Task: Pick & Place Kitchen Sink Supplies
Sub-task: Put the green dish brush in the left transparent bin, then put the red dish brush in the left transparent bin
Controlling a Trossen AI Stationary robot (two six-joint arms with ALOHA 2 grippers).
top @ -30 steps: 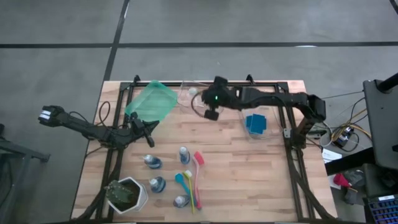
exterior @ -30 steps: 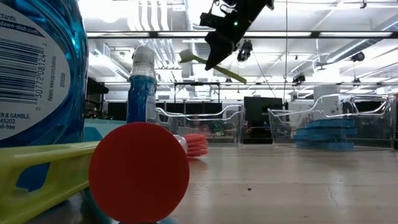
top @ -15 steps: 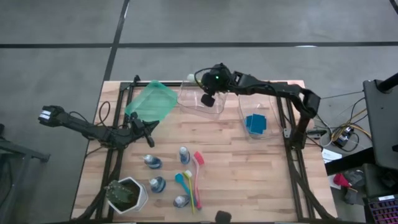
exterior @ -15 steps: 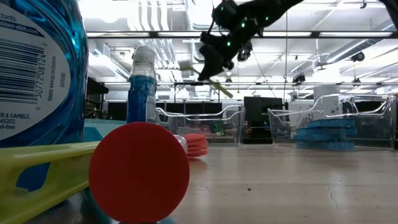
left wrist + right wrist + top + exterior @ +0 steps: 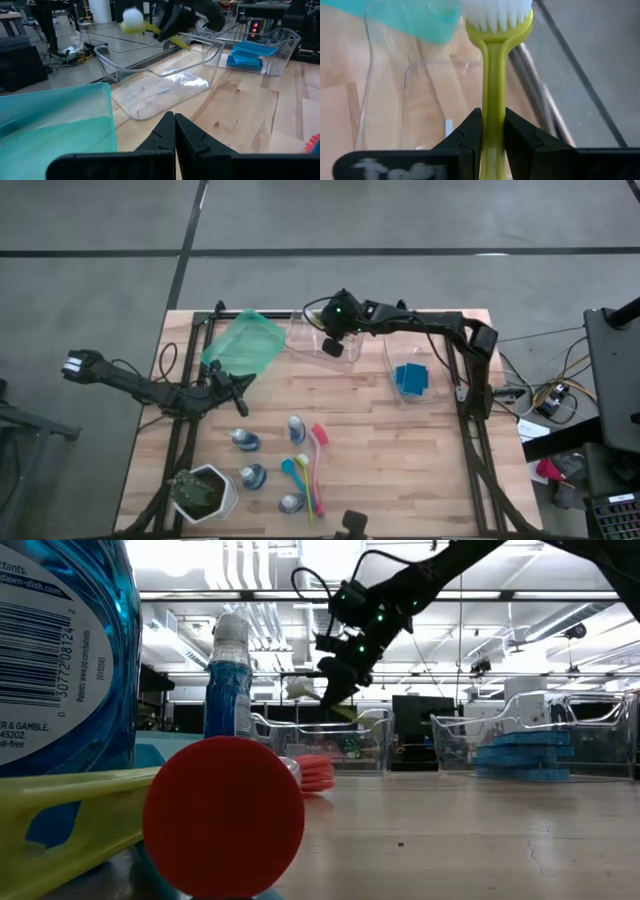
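My right gripper [image 5: 333,344] is shut on a yellow-green brush [image 5: 494,75] with white bristles, above the clear bin [image 5: 322,340] at the table's far middle. The brush also shows in the low view [image 5: 300,690] and the left wrist view [image 5: 134,20]. My left gripper [image 5: 240,394] is shut and empty [image 5: 175,131], low at the left beside the green bin [image 5: 243,344]. Several blue bottles [image 5: 296,428] stand on the table, and a pink brush [image 5: 319,442], a teal one [image 5: 290,470] and a yellow-green one [image 5: 311,492] lie flat near the front. My right gripper pinches the brush's handle [image 5: 493,131] between its two fingers [image 5: 470,135], partway along it. The bristle head [image 5: 498,14] sticks out beyond the fingertips. The brush is lifted clear over the clear bin, slanted, its head [image 5: 298,690] toward the table's left.
A second clear bin [image 5: 412,378] at the far right holds blue sponges. A white pot with a plant [image 5: 203,492] stands at the near left corner. Bare wood lies between the bins and the bottles.
My right gripper has come down and gone toward the table's far edge with the brush, from high above the table to just over the clear bin. The brush stays pinched and slanted.
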